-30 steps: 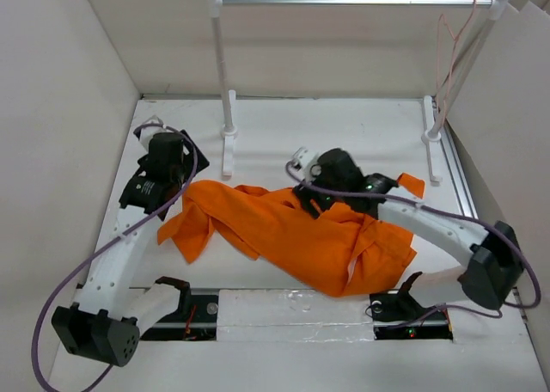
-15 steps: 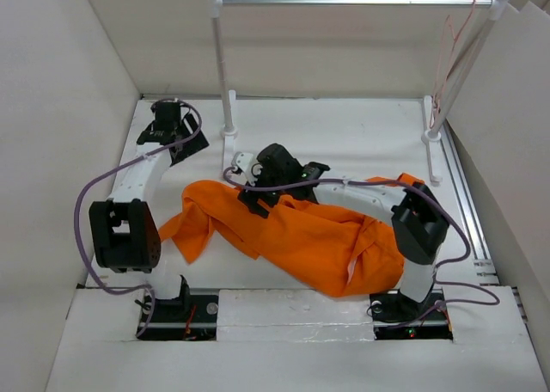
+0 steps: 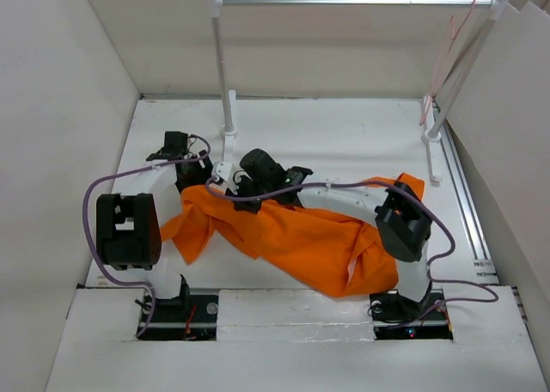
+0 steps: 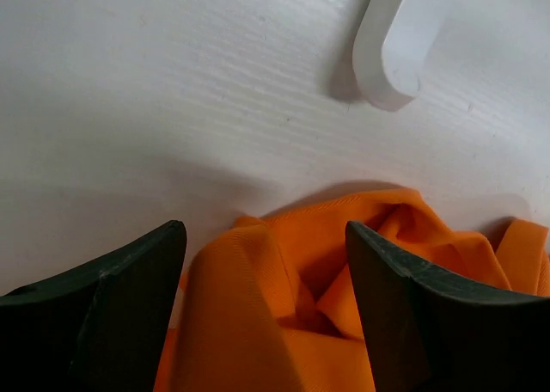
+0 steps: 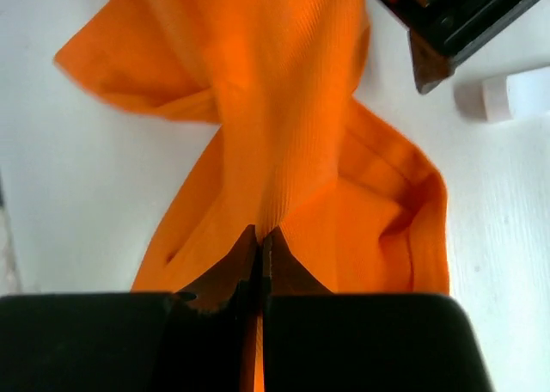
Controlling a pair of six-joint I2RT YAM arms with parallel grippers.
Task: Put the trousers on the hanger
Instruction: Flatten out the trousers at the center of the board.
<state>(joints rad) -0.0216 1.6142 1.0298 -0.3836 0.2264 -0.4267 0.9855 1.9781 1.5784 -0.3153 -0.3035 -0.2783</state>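
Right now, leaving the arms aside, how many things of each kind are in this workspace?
Orange trousers: 1
Pinkish-red wire hanger: 1
Silver clothes rail on white posts: 1
Total: 3

Silver rail (image 3: pixel 352 1) is carried on two white posts (image 3: pixel 222 65) at the table's (image 3: pixel 344 134) far side — white panels (image 3: pixel 51 108) are set around it.
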